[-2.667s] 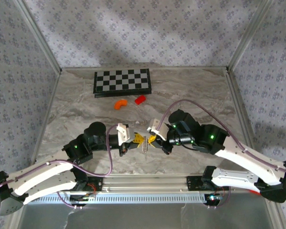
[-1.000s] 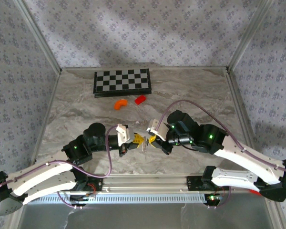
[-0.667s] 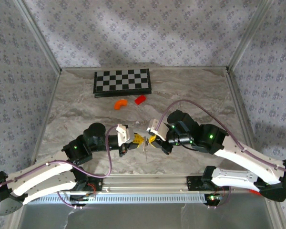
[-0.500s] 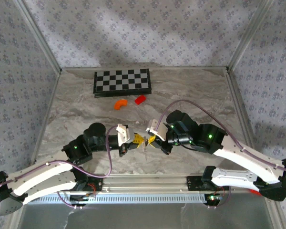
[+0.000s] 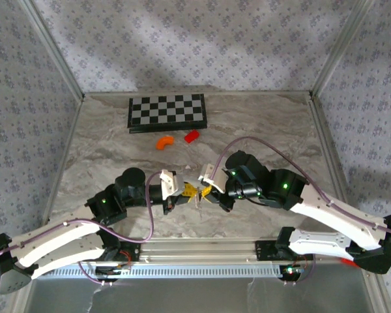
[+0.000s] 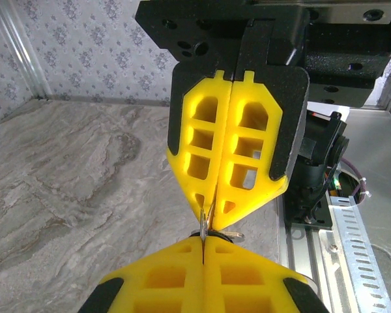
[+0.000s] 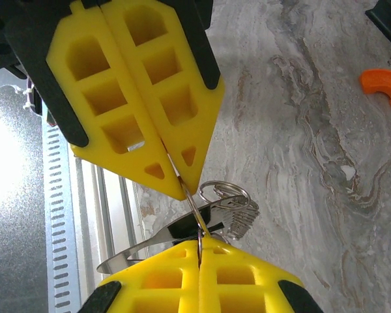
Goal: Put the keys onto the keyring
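Pinched fully shut on the thin silvery wire keyring [image 7: 190, 210] well in front of the black-and-white checkerboard [image 5: 167, 112], the left gripper [image 5: 188, 190] and right gripper [image 5: 208, 190] (toothed silvery key [image 7: 238, 212] dangling beside) could twist it loose by pulling unevenly.

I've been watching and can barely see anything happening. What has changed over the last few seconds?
Very little. The right gripper has barely moved, still close against the left gripper, which has held its place. Both stay shut, tip to tip, pinching the thin wire of the keyring, with the keys dangling beneath. The checkerboard, orange piece and red block have not moved.
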You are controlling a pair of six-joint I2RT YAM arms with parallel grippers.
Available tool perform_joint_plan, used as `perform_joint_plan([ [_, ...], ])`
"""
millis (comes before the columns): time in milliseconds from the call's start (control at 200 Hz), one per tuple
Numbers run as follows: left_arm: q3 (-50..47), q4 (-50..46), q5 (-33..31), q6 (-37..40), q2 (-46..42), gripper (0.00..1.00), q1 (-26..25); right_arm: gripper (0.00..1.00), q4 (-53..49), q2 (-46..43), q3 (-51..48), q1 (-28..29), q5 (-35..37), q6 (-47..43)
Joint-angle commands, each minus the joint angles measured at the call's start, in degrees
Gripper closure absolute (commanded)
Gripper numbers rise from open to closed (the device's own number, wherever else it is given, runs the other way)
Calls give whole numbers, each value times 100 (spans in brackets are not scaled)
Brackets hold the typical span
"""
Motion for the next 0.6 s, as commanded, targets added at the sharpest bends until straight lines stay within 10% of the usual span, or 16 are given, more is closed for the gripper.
perform_joint_plan([
  [0, 89, 124, 42, 72, -84, 100, -45, 100, -7, -13, 178, 39, 46, -87],
  [595, 61, 114, 19, 40, -128, 100, -45, 100, -120, -155, 83, 38, 241, -8],
])
